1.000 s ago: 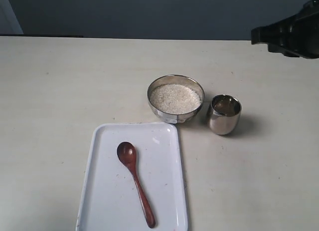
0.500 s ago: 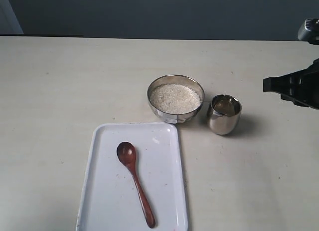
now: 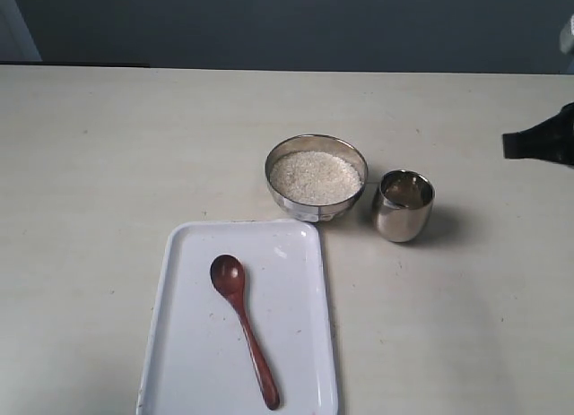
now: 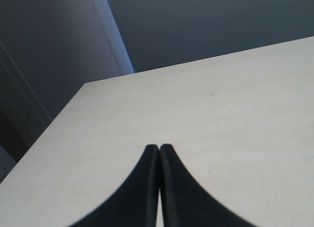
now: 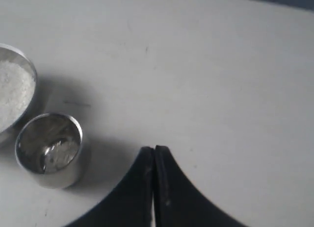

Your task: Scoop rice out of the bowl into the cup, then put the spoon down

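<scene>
The spoon (image 3: 242,330) lay on the white tray (image 3: 193,352).
The left gripper (image 4: 159,147) and right gripper (image 5: 154,149) each had jaws pressed together.

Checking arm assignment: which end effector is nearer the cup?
Right. The right end effector hangs beside the cup, which shows in its wrist view; the left end effector faces only table.
</scene>
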You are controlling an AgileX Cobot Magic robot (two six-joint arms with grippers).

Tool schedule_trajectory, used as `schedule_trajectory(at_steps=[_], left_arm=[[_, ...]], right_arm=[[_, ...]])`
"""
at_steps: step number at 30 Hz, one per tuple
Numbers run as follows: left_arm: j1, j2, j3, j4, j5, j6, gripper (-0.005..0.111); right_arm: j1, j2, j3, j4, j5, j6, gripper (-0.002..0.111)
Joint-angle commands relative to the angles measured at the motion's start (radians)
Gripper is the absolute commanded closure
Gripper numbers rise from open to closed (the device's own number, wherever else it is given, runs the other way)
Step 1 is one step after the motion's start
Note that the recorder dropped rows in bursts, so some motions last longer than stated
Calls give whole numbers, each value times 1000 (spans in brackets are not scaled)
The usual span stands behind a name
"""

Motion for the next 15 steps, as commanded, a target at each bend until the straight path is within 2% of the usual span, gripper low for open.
schedule_trajectory(at_steps=[1, 4, 9, 15], left_arm=[[-7, -5, -2, 2, -11, -5, 106], [-7, -5, -2, 2, -11, -5, 106], [-7, -5, -2, 2, -11, -5, 106], [-7, -5, -2, 2, -11, -5, 106]], right_arm=[[-112, -177, 45, 14, -102, -7, 109], [-219, -336, 118, 22, -172, -7, 109], [-353, -601, 270, 48, -117, -7, 109], [-385, -830, 429, 96, -62, -7, 109]])
